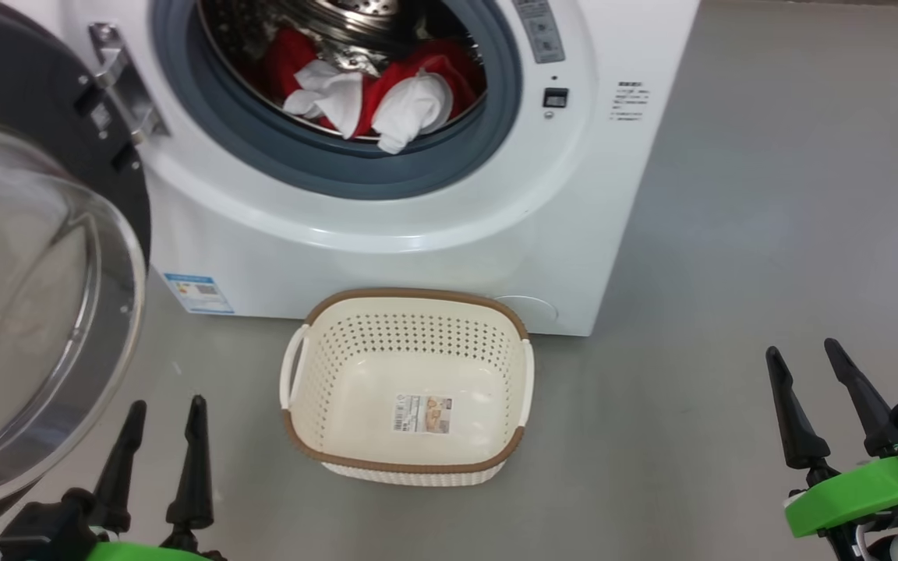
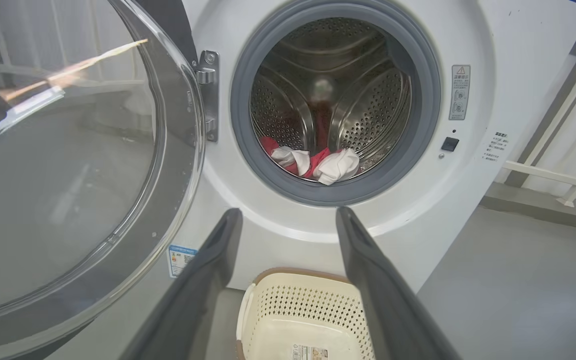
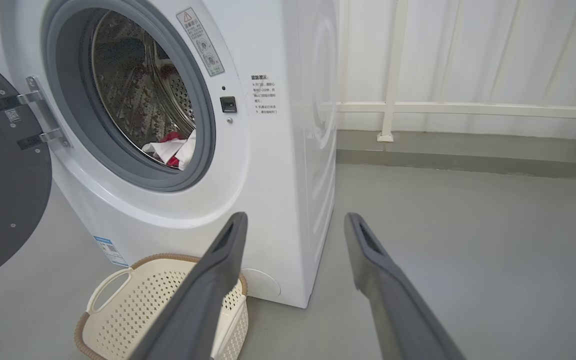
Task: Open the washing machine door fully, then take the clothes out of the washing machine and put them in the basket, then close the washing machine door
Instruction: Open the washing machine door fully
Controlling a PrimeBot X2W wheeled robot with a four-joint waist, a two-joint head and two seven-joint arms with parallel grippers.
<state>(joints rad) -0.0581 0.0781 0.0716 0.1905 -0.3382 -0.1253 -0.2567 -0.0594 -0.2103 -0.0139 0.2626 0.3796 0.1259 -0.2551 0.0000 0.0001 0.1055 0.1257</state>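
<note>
The white washing machine (image 1: 433,226) stands ahead with its round black-rimmed door (image 1: 36,296) swung out to the left on a metal hinge (image 1: 125,86). Red and white clothes (image 1: 375,89) lie at the front of the steel drum, also seen as clothes (image 2: 318,162) and clothes (image 3: 173,150). The cream basket (image 1: 410,312) sits on the floor in front of the machine, nothing in it but a paper label. My left gripper (image 1: 164,413) is open low at the left, just right of the door glass. My right gripper (image 1: 807,354) is open at the lower right, over bare floor.
Grey floor (image 1: 768,234) stretches to the right of the machine. A white railing (image 3: 443,107) and a pale wall stand behind it at the right. The door's glass bulge (image 2: 58,165) reaches out close to my left gripper.
</note>
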